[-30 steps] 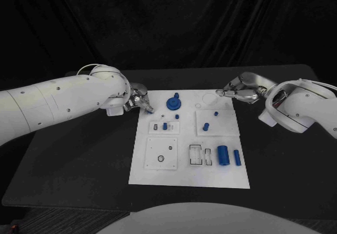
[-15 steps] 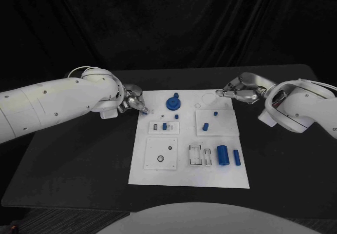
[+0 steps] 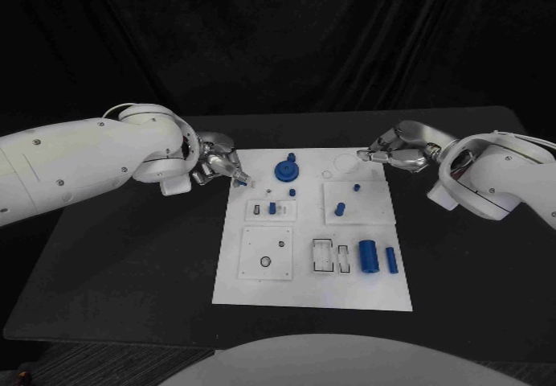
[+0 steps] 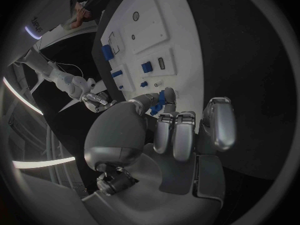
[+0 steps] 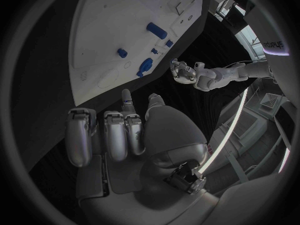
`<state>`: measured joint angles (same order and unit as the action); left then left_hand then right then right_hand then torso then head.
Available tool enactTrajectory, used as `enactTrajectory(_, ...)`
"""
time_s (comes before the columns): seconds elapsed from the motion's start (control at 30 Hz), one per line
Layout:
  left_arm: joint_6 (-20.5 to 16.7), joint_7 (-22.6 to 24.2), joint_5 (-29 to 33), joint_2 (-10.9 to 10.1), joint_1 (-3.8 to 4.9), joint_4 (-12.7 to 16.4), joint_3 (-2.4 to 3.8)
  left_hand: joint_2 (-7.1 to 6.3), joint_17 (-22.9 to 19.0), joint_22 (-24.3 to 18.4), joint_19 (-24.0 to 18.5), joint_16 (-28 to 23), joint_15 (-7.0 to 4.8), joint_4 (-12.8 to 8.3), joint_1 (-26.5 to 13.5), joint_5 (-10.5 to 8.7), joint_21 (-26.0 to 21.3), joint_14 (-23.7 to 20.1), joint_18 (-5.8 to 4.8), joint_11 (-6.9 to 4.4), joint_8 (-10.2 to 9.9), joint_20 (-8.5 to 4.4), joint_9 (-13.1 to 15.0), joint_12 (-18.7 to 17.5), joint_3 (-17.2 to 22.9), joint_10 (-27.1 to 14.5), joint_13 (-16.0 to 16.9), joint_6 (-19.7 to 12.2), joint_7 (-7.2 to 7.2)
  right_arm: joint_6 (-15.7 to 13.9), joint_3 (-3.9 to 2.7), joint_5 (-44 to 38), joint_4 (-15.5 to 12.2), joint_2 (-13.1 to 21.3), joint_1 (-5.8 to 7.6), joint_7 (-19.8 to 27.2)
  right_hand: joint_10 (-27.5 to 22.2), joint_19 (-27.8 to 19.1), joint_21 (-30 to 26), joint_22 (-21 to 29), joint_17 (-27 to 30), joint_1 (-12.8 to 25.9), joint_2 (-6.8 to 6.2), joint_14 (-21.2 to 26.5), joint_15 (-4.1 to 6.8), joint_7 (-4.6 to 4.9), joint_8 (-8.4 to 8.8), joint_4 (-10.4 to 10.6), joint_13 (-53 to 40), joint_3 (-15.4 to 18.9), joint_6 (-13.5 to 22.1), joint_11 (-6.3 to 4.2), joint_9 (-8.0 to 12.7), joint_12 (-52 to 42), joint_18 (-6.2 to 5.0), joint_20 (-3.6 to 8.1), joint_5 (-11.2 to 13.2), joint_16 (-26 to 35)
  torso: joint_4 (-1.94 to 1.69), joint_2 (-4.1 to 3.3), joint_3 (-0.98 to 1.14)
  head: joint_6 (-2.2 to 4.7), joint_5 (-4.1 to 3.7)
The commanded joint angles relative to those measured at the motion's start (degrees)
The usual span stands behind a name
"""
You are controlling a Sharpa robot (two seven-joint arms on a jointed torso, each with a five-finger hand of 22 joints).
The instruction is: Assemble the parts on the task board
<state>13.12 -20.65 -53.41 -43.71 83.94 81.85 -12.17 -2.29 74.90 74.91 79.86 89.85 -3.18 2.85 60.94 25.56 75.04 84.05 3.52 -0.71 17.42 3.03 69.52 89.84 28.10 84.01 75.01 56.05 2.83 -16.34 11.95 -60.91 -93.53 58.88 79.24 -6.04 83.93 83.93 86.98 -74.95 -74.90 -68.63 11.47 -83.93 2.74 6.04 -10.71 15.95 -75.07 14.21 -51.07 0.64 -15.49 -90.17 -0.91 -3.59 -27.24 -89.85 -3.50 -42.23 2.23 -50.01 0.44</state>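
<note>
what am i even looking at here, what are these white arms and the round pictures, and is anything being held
This is a robot with two white arms, each ending in a silver hand. The square picture comes from a camera on its head, looking down at a black table. The two round pictures come from cameras at its wrists, behind each hand.

On the table lies a white task board with small blue parts: a round blue part with a knob at the far end, and two blue cylinders lying side by side nearer the robot.

The left hand pinches a small blue piece between its fingertips at the board's far left corner. The right hand, at the far right corner, has its fingers curled in and appears to hold nothing.
</note>
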Motion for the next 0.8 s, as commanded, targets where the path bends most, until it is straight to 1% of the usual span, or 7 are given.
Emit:
enactTrajectory(0.03, 1.6, 0.3, 2.1, -0.4, 0.11, 1.3, 0.0, 0.16, 15.1, 10.0, -0.5, 0.2, -0.24, -4.4, -0.4, -0.2, -0.4, 6.0, 0.31, -0.42, 0.2, 0.01, 0.1, 0.2, 4.8, 6.0, 15.0, -0.3, -0.32, 0.4, -0.04, -0.1, -0.3, 0.1, -0.13, -1.3, 6.1, 4.0, -0.2, -13.8, -15.1, -0.7, -0.03, -6.1, 0.11, -0.26, 0.33, 0.0, -14.9, -0.4, -0.3, -0.05, -0.1, 0.2, -0.07, 0.02, -0.4, -0.2, 0.06, 0.01, 0.07, 0.01, 0.18)
enactTrajectory(0.2, 1.7, 0.2, 0.7, -0.9, -0.33, 2.7, -0.02, 0.45, 15.1, 10.0, -0.5, 0.2, -0.2, -4.3, -0.9, -0.3, -0.5, 6.0, 0.32, -0.36, 0.3, 0.03, 0.2, 0.2, 4.9, 6.0, 15.0, -0.4, -0.25, 0.0, -0.05, -0.1, -0.6, 0.2, -0.13, -1.2, 6.1, 4.0, -0.2, -13.8, -15.1, -0.7, -0.03, -6.1, 0.11, -0.26, 0.33, 0.0, -14.9, -0.4, -0.3, -0.05, -0.1, 0.2, -0.07, 0.02, -0.4, -0.2, -0.03, 0.02, 0.08, 0.01, 0.58)
enactTrajectory(0.33, 1.1, 0.2, -0.1, -1.0, -0.98, 3.0, -0.03, 0.56, 15.1, 10.0, -0.5, 0.2, -0.18, -4.1, -1.2, -0.57, -0.5, 6.0, 0.31, -0.33, 0.4, 0.05, 0.3, 0.2, 4.8, 6.0, 15.0, -0.4, -0.24, -0.3, -0.05, -0.1, -0.6, 0.2, -0.13, -1.1, 6.1, 4.1, 0.0, -13.8, -15.1, -0.9, -0.08, -6.1, 0.12, -0.27, 0.34, 0.0, -14.9, -0.4, -0.3, -0.08, -0.1, 0.2, -0.01, 0.03, -0.4, -0.2, 0.19, -0.1, -0.01, 0.01, 0.91)
enactTrajectory(0.47, 0.5, 0.2, -0.5, -0.9, -1.72, 3.1, -0.03, 0.58, 15.1, 10.0, -0.6, 0.2, -0.17, -4.1, -1.3, -0.64, -0.6, 6.0, 0.32, -0.34, 0.5, 0.06, 0.4, 0.2, 4.7, 6.0, 15.0, -0.4, -0.25, -0.4, -0.05, -0.1, -0.7, 0.2, -0.13, -1.1, 6.1, 4.4, 0.5, -14.0, -15.1, -1.1, -0.09, -6.1, 0.14, -0.28, 0.37, -0.1, -14.9, -0.5, -0.3, -0.1, -0.1, 0.2, 0.14, 0.04, -0.5, -0.2, 0.22, -0.05, -0.01, 0.01, 0.81)
enactTrajectory(0.57, 0.3, 0.2, -0.6, -0.8, -2.2, 3.2, -0.03, 0.64, 15.1, 10.0, -0.5, 0.2, -0.16, -4.1, -1.5, -1.08, -0.5, 6.0, 0.31, -0.34, 0.5, 0.07, 0.4, 0.2, 4.6, 6.0, 15.0, -0.4, -0.28, -0.5, -0.05, -0.1, -0.7, 0.3, -0.13, -1.1, 6.1, 4.5, 0.6, -14.1, -15.1, -1.1, -0.1, -6.1, 0.14, -0.28, 0.38, -0.1, -14.9, -0.5, -0.2, -0.1, -0.1, 0.2, 0.16, 0.04, -0.5, -0.2, 0.05, -0.03, 0.0, 0.01, 0.71)
enactTrajectory(0.67, 0.1, 0.2, -0.6, -0.6, -2.61, 3.1, -0.03, 0.64, 15.1, 10.0, -0.5, 0.2, -0.16, -4.1, -1.5, -1.08, -0.5, 6.0, 0.31, -0.34, 0.5, 0.07, 0.4, 0.2, 4.6, 6.0, 15.0, -0.4, -0.28, -0.5, -0.05, -0.1, -0.6, 0.3, -0.13, -1.0, 6.1, 4.5, 0.6, -14.1, -15.1, -1.1, -0.1, -6.1, 0.14, -0.28, 0.38, -0.1, -14.9, -0.5, -0.2, -0.1, -0.1, 0.2, 0.16, 0.04, -0.5, -0.2, -0.01, 0.02, 0.0, 0.01, 0.7)
enactTrajectory(0.8, -0.8, 0.3, -0.7, -0.1, -3.26, 2.9, -0.04, 0.77, 15.1, 10.0, -0.5, 0.2, -0.16, -4.1, -1.6, -1.18, -0.5, 6.0, 0.31, -0.35, 0.6, 0.07, 0.5, 0.2, 4.6, 6.0, 15.0, -0.4, -0.3, -0.5, -0.05, -0.1, -0.6, 0.2, -0.14, -1.0, 6.1, 4.5, 0.6, -14.1, -15.1, -1.1, -0.1, -6.1, 0.14, -0.28, 0.38, -0.1, -14.9, -0.5, -0.2, -0.1, -0.1, 0.2, 0.16, 0.04, -0.5, -0.2, 0.08, 0.05, -0.03, 0.01, 0.91)
